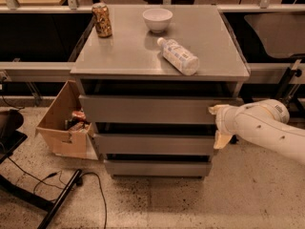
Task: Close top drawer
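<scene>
camera view: gripper (218,125), jaws spread, sits at right end of top drawer (147,109).

Free floor near the grey metal cabinet (157,168), clutter on its left.
The white arm's hand (218,125) sits at the right end of the wide grey metal top drawer (147,109). The speckled floor (190,199) in front lies open. An open brown cardboard box (57,123) crowds the left side, and black cables (90,185) trail near-left.

I see my cream-white gripper (217,126) at the right end of the wide grey metal top drawer (143,109).
</scene>
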Robot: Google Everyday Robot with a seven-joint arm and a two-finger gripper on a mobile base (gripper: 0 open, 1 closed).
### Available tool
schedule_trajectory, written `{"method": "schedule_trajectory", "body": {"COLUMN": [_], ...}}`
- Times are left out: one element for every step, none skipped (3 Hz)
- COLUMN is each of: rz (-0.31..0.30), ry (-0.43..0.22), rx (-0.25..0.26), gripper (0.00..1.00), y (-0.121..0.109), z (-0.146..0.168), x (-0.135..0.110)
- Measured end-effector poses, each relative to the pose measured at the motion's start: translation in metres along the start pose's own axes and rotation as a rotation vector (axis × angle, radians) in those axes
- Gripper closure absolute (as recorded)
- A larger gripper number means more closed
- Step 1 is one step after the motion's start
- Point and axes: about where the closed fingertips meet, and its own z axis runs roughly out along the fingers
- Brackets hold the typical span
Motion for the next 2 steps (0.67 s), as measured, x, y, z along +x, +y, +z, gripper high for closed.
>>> {"method": "schedule_trajectory", "body": {"rz": [0.000,0.000], "ry": [0.000,0.000], "rx": [0.000,0.000], "gripper": [0.19,0.42], "y": [0.0000,0.0021], "z": [0.0000,-0.0021], "x": [0.0000,0.0003]}}
